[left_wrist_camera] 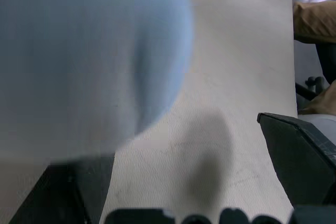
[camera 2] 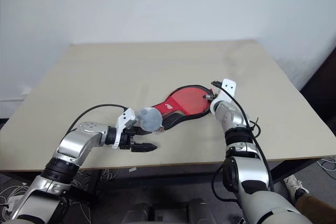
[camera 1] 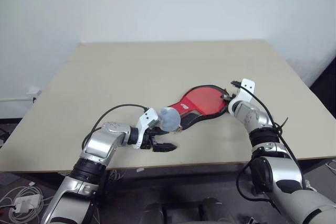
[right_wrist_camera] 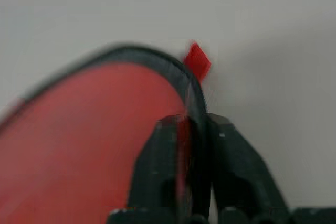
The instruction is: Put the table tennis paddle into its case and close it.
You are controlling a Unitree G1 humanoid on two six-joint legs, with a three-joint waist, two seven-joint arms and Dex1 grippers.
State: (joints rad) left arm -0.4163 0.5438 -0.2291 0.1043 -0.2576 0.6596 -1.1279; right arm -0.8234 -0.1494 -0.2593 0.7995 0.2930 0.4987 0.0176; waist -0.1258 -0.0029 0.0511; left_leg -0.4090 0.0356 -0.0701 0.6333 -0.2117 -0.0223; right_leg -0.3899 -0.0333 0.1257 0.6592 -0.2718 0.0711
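From the head views, the case (camera 1: 202, 104) lies flat near the middle of the beige worktop (camera 1: 131, 72), towards the robot's right, its black zip edge framing a broad red area. Whether that red is the table tennis paddle's face or the case lining cannot be told from here. The right end effector (camera 1: 228, 99) sits at the case's round end, at its rim. The left end effector (camera 1: 164, 139) hangs just above the worktop near the front edge, by the case's narrow end, with its black fingers spread wide and nothing between them. A pale grey round lump (camera 1: 169, 119) sits right over it, hiding the tip of the case.

The right wrist view adds the close detail: the two black fingers (right_wrist_camera: 157, 177) stand nearly together on the black edging of the case, with a thin red strip in the narrow gap, and a small red tab (right_wrist_camera: 197, 60) stands up just beyond the rim.

The left wrist view shows bare worktop between the wide-set fingers, the grey lump looming close, and, past the worktop edge, tan fabric (left_wrist_camera: 314, 20).

Behind the worktop stands a plain white wall (camera 1: 168, 3). Cables (camera 1: 21, 199) lie on the floor at the robot's left.
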